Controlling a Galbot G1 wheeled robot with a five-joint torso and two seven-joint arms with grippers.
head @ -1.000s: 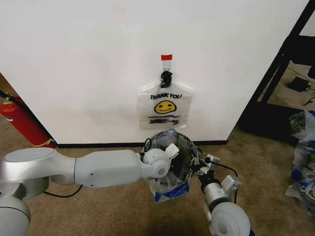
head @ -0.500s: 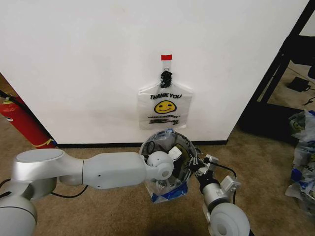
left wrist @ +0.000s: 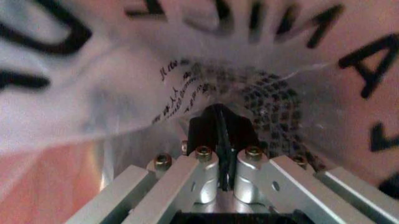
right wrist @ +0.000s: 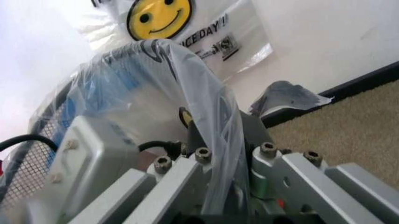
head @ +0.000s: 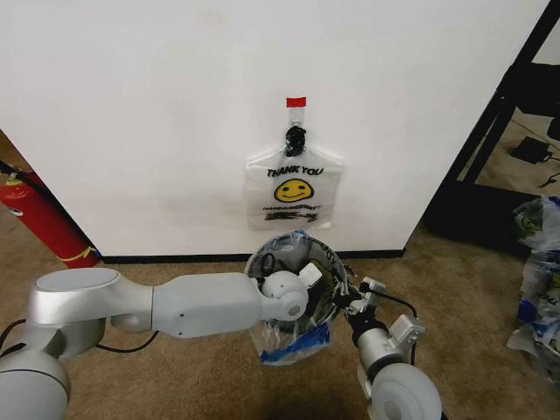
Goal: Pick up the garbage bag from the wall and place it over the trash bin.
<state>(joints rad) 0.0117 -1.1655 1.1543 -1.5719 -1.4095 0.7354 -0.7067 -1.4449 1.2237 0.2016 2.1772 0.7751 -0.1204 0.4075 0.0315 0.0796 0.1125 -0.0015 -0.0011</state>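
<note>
Lower centre of head view: my left tool (head: 308, 278) pushes down inside the garbage bag (head: 293, 337) and my right tool clamps it, stretching its mouth over the trash bin (head: 325, 254).

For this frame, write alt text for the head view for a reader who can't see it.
Both arms fit the garbage bag into the trash bin on brown carpet: the left gripper reaches inside the bag, the right gripper pinches its edge. Behind, an identical smiley "THANK YOU" bag hangs from a hook on the white wall; a red fire extinguisher leans at left.
</note>
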